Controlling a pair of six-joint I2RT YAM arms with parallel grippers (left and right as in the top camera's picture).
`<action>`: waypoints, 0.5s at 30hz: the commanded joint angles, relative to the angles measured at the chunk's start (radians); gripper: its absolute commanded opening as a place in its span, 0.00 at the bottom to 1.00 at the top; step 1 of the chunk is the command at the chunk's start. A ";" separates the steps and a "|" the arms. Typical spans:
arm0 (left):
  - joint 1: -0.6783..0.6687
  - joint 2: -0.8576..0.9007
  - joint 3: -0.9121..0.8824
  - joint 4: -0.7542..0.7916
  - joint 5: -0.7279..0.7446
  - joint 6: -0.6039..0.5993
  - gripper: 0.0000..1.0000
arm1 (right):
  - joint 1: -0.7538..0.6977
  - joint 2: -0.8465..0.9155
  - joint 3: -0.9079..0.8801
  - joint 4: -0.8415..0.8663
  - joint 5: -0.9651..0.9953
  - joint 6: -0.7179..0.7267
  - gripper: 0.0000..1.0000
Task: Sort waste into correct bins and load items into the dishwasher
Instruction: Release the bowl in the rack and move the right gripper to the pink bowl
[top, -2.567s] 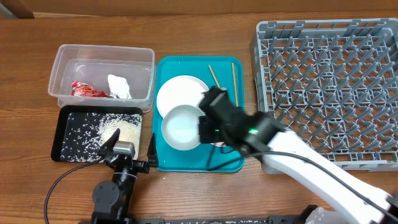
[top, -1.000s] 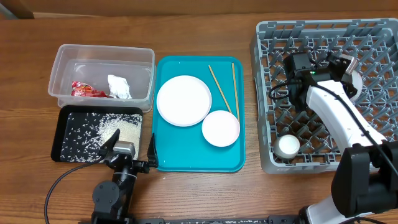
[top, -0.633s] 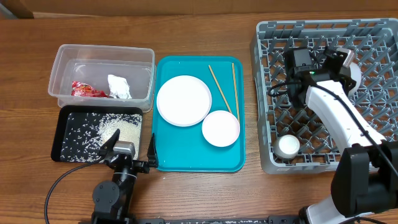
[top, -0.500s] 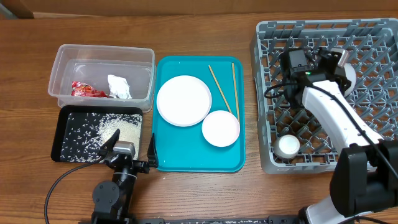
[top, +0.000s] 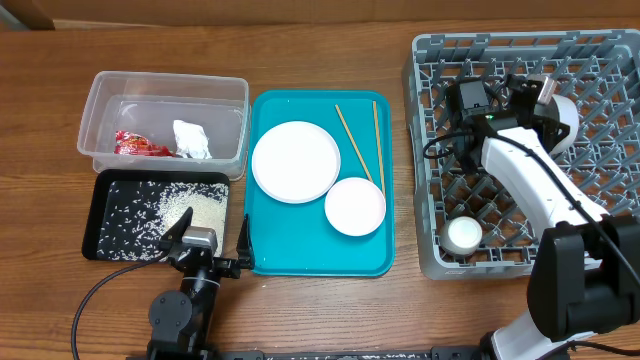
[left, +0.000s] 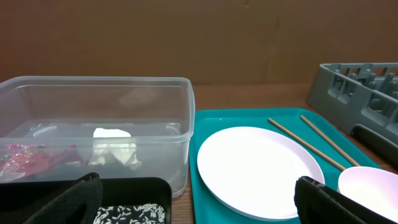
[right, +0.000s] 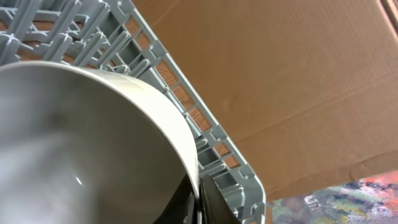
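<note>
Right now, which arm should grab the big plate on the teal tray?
Left: the left gripper is open beside the teal tray near the large plate; the right gripper clamps the bowl.

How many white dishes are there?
4: large round plate and smaller dish on the teal tray; small cup in the grey plastic rack; bowl held there by the right pincer.

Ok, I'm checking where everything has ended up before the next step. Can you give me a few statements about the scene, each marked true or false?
The red wrapper lies in the clear tub. True.
A small cup sits in the rack. True.
The chopsticks stand in the rack. False: they lie on the teal tray.
The right tool is open and empty. False: it is shut on the rim of the bowl.
The rice is in the clear tub. False: it is in the black tray.
</note>
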 joint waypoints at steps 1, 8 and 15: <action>0.007 -0.009 -0.005 0.000 0.000 -0.007 1.00 | -0.005 0.005 0.011 0.006 -0.052 -0.010 0.04; 0.007 -0.009 -0.005 0.000 0.000 -0.007 1.00 | 0.004 0.037 0.010 -0.033 -0.087 -0.009 0.04; 0.007 -0.009 -0.005 0.000 0.000 -0.007 1.00 | 0.071 0.037 0.010 -0.065 -0.109 -0.005 0.04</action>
